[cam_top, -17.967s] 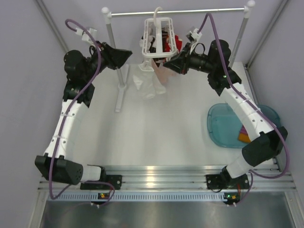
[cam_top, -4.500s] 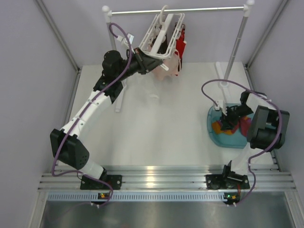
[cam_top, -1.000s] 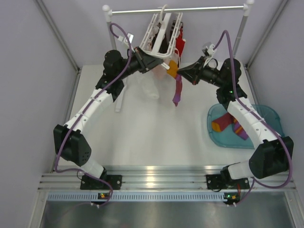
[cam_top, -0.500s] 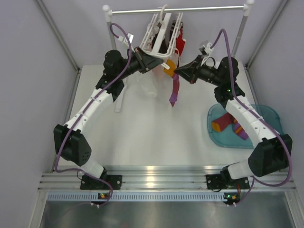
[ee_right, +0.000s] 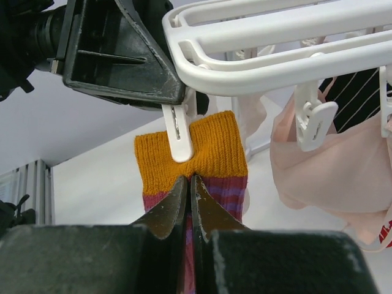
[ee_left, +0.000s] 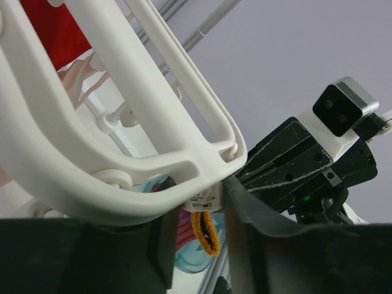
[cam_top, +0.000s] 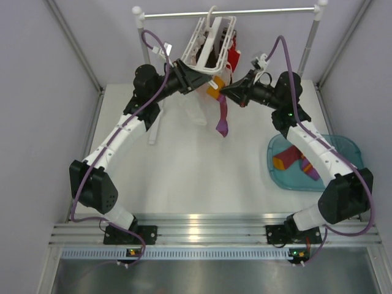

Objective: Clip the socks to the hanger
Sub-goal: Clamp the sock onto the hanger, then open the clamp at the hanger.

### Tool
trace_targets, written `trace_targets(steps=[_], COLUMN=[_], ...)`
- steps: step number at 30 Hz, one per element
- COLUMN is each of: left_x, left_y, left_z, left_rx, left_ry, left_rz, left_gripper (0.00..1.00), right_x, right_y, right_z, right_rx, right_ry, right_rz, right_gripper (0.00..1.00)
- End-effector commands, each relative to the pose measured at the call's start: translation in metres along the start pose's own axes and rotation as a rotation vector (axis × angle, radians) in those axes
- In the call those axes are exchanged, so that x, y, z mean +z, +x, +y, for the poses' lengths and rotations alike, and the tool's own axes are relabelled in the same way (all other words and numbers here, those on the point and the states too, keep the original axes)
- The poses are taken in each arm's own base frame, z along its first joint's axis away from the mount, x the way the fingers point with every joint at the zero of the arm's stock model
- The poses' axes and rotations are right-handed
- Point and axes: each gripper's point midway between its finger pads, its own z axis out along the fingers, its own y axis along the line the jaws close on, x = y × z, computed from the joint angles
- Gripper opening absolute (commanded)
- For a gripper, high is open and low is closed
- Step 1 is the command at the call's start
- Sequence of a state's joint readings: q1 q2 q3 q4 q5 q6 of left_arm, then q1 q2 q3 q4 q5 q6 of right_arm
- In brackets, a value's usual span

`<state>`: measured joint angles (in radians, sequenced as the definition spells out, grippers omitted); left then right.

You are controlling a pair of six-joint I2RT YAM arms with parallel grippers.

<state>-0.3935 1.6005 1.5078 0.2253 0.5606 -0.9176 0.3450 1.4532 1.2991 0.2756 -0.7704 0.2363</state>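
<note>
The white slatted hanger (cam_top: 211, 37) hangs tilted from the rail. My left gripper (cam_top: 205, 82) is partly open around one of its dangling white clips (ee_left: 205, 197), one finger on each side. My right gripper (cam_top: 223, 90) is shut on a sock (cam_top: 222, 116) with an orange cuff and purple-red stripes, just below the cuff (ee_right: 214, 147). That clip (ee_right: 180, 131) lies over the middle of the cuff's top edge. The cuff's edge (ee_left: 205, 229) shows under the clip in the left wrist view. The sock's foot hangs down freely. My right fingertips (ee_right: 188, 180) touch just under the clip.
A red sock (cam_top: 233, 58), a pale pink one (ee_right: 331, 165) and a dark striped one (ee_right: 358, 92) hang from other clips. A white sock (cam_top: 196, 113) hangs lower left. A blue tray (cam_top: 343, 147) at the right holds more socks (cam_top: 288, 160). The silver rail (cam_top: 245, 12) stands on white posts.
My right gripper has carried the striped sock left and up to the clip held by my left gripper. The left arm has stayed at the hanger.
</note>
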Motion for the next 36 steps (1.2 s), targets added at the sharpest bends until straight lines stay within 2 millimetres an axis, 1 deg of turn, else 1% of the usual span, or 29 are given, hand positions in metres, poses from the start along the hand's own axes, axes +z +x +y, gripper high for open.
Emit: trace_targets(steps=[1, 5, 8, 9, 10, 11, 13, 14, 15, 16, 17, 21, 22, 23, 24, 26, 27, 28, 29, 33, 36], left_x=[-0.002, -0.007, -0.012, -0.014, -0.018, -0.020, -0.024, -0.029, -0.032, -0.033, -0.036, -0.051, -0.054, -0.056, -0.059, -0.062, -0.065, -0.066, -0.067, -0.069, -0.071], left_y=[-0.019, -0.023, -0.026, -0.024, -0.027, -0.026, -0.026, -0.027, -0.023, -0.020, -0.011, 0.003, 0.005, 0.011, 0.011, 0.016, 0.017, 0.018, 0.020, 0.016, 0.000], left_z=[-0.015, -0.021, -0.024, -0.022, -0.024, -0.022, -0.023, -0.029, -0.027, -0.028, -0.027, -0.025, -0.026, -0.024, -0.030, -0.031, -0.036, -0.037, -0.035, -0.045, -0.050], left_rx=[0.043, 0.068, 0.088, 0.086, 0.095, 0.101, 0.119, 0.139, 0.141, 0.145, 0.140, 0.144, 0.151, 0.150, 0.161, 0.165, 0.177, 0.187, 0.187, 0.226, 0.283], left_ry=[0.047, 0.053, 0.049, 0.040, 0.039, 0.030, 0.030, 0.039, 0.036, 0.044, 0.051, 0.052, 0.057, 0.065, 0.079, 0.093, 0.113, 0.121, 0.120, 0.155, 0.157], left_rz=[-0.070, -0.083, -0.098, -0.097, -0.108, -0.110, -0.116, -0.121, -0.113, -0.104, -0.078, -0.071, -0.075, -0.066, -0.070, -0.060, -0.057, -0.057, -0.055, -0.076, -0.129], left_gripper=[0.42, 0.60, 0.64, 0.64, 0.65, 0.67, 0.68, 0.68, 0.68, 0.68, 0.67, 0.70, 0.73, 0.75, 0.77, 0.85, 0.88, 0.92, 0.98, 0.98, 0.98], right_x=[0.006, 0.007, 0.008, 0.008, 0.008, 0.008, 0.009, 0.010, 0.011, 0.011, 0.013, 0.019, 0.020, 0.020, 0.021, 0.023, 0.024, 0.025, 0.027, 0.029, 0.030], right_y=[-0.036, -0.038, -0.039, -0.039, -0.040, -0.041, -0.042, -0.041, -0.041, -0.040, -0.038, -0.034, -0.034, -0.035, -0.034, -0.037, -0.036, -0.036, -0.037, -0.033, -0.032], right_z=[0.009, 0.007, 0.006, 0.007, 0.007, 0.007, 0.007, 0.008, 0.008, 0.009, 0.011, 0.012, 0.013, 0.013, 0.012, 0.011, 0.011, 0.011, 0.013, 0.013, 0.014], right_rx=[-0.083, -0.085, -0.087, -0.085, -0.086, -0.084, -0.078, -0.075, -0.070, -0.070, -0.064, -0.051, -0.052, -0.052, -0.047, -0.041, -0.035, -0.032, -0.033, -0.030, -0.033], right_ry=[-0.019, -0.013, -0.008, -0.008, -0.008, -0.007, -0.005, -0.008, -0.002, -0.006, -0.010, -0.015, -0.017, -0.017, -0.015, -0.012, -0.010, -0.013, -0.016, -0.017, -0.018], right_rz=[-0.076, -0.076, -0.076, -0.076, -0.079, -0.080, -0.082, -0.081, -0.082, -0.081, -0.078, -0.073, -0.073, -0.074, -0.073, -0.078, -0.076, -0.076, -0.078, -0.070, -0.069], right_gripper=[0.00, 0.00, 0.00, 0.00, 0.00, 0.00, 0.00, 0.00, 0.00, 0.00, 0.00, 0.00, 0.00, 0.00, 0.00, 0.00, 0.00, 0.00, 0.00, 0.00, 0.00])
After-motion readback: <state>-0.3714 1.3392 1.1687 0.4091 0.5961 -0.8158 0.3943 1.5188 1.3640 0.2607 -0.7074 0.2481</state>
